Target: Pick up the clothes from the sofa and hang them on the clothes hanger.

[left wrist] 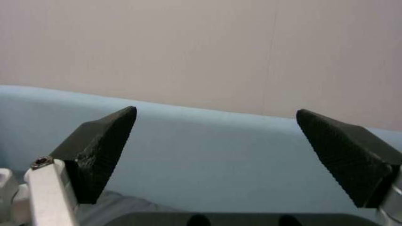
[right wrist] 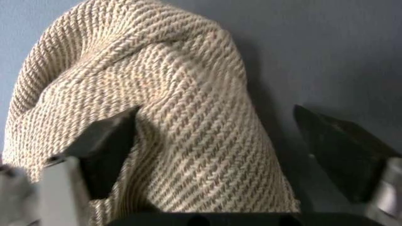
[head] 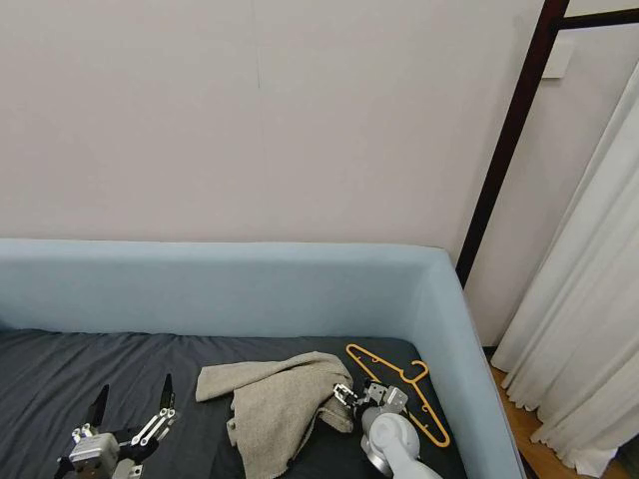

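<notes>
**Grasping the garment.** The beige knitted garment [head: 275, 404] lies crumpled on the dark seat of the sofa [head: 250, 289], with the orange hanger [head: 399, 389] just beside it. The right gripper [head: 344, 394] sits at the garment's right edge, spread wide and holding nothing. A raised fold lies between its fingers [right wrist: 103, 146] and touches one of them. A sound grasp probably needs a thick bunch of knit, taken clear of the hanger. The left gripper [head: 133, 399], also spread and empty, hovers over the seat well to the left.

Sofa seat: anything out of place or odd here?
The knitted garment lies crumpled on the sofa, with the orange hanger flat beside it rather than hung. Right gripper open at the garment; left gripper open, idle over the seat.
</notes>
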`<state>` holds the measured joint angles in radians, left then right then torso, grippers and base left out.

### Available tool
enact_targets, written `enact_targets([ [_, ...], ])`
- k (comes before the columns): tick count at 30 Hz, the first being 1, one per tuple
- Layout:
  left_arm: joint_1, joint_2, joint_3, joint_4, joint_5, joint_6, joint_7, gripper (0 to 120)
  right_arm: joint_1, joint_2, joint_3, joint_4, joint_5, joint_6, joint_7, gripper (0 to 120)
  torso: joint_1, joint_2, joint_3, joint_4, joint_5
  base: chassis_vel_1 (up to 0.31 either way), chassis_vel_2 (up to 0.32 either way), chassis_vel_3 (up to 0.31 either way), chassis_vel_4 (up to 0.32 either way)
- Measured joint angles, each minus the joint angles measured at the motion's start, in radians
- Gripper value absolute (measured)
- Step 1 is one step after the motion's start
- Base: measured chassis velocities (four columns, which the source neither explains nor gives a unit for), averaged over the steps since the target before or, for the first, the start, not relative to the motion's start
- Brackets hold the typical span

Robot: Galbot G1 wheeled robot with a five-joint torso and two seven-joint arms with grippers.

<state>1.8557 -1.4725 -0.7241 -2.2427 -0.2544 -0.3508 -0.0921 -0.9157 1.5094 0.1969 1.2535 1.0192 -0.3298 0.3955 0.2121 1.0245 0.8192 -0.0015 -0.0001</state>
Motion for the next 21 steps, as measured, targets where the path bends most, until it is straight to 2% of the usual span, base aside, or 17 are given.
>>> enact_targets([
  [1, 0.0, 0.0, 0.0, 0.0, 0.0, 0.0, 0.0, 100, 0.0, 0.0, 0.0, 0.0, 0.0, 0.0, 0.0, 88, 0.0, 0.0, 0.0, 0.0, 0.0, 0.0, 0.0, 0.0, 0.0],
  [5, 0.001, -0.002, 0.002, -0.001, 0.0, -0.005, 0.0, 100, -0.018, 0.005, 0.004, 0.018, -0.001, 0.005, -0.003, 72, 0.0, 0.0, 0.0, -0.0001, 0.0, 0.0, 0.0, 0.0, 0.0],
  [6, 0.001, -0.002, 0.002, -0.001, 0.0, -0.005, 0.0, 100, -0.018, 0.005, 0.004, 0.018, -0.001, 0.005, -0.003, 72, 0.0, 0.0, 0.0, -0.0001, 0.0, 0.0, 0.0, 0.0, 0.0],
  [7, 0.0, -0.005, 0.006, -0.001, 0.001, -0.007, 0.0, 100, -0.024, 0.006, 0.005, 0.028, -0.001, 0.006, -0.004, 66, 0.0, 0.0, 0.0, -0.0001, 0.0, 0.0, 0.0, 0.0, 0.0],
  [8, -0.001, -0.006, 0.008, -0.001, 0.001, -0.008, 0.0, 100, -0.025, 0.006, 0.005, 0.029, -0.001, 0.006, -0.004, 66, 0.0, 0.0, 0.0, -0.0001, 0.0, 0.0, 0.0, 0.0, 0.0],
  [10, -0.001, -0.007, 0.009, -0.001, 0.001, -0.009, 0.0, 100, -0.028, 0.006, 0.005, 0.033, -0.001, 0.007, -0.004, 55, 0.0, 0.0, 0.0, -0.0001, 0.0, 0.0, 0.0, 0.0, 0.0],
  [11, -0.001, -0.007, 0.009, -0.001, 0.001, -0.009, 0.0, 100, -0.028, 0.006, 0.005, 0.033, -0.001, 0.007, -0.004, 55, 0.0, 0.0, 0.0, -0.0001, 0.0, 0.0, 0.0, 0.0, 0.0],
  [12, -0.002, -0.008, 0.012, -0.001, 0.002, -0.01, 0.0, 100, -0.03, 0.006, 0.005, 0.037, -0.001, 0.008, -0.005, 47, 0.0, 0.0, 0.0, -0.0001, 0.0, 0.0, 0.0, 0.0, 0.0],
  [14, -0.004, -0.009, 0.017, 0.003, 0.004, -0.014, 0.0, 100, -0.035, 0.006, 0.004, 0.05, -0.001, 0.016, -0.005, 39, 0.0, 0.0, 0.0, 0.0, 0.0001, 0.0, 0.0, 0.0, 0.0],
  [15, -0.004, -0.009, 0.017, 0.003, 0.004, -0.014, 0.0, 100, -0.035, 0.006, 0.004, 0.05, -0.001, 0.016, -0.005, 39, 0.0, 0.0, 0.0, 0.0, 0.0001, 0.0, 0.0, 0.0, 0.0],
  [19, -0.009, -0.007, 0.016, 0.007, 0.003, -0.018, -0.002, 100, -0.041, 0.0, 0.002, 0.073, -0.004, 0.023, -0.007, 20, 0.0, 0.0, 0.0, -0.0001, 0.0001, 0.0, 0.0, 0.0, 0.0],
  [20, -0.009, -0.007, 0.016, 0.007, 0.003, -0.018, -0.002, 100, -0.041, 0.0, 0.002, 0.073, -0.004, 0.023, -0.007, 20, 0.0, 0.0, 0.0, -0.0001, 0.0001, 0.0, 0.0, 0.0, 0.0],
  [21, -0.01, -0.007, 0.016, 0.009, 0.002, -0.02, -0.003, 100, -0.043, -0.004, -0.001, 0.081, -0.007, 0.023, -0.009, 15, 0.0, 0.0, 0.0, 0.0, 0.0, 0.0, 0.0, 0.0, 0.0],
])
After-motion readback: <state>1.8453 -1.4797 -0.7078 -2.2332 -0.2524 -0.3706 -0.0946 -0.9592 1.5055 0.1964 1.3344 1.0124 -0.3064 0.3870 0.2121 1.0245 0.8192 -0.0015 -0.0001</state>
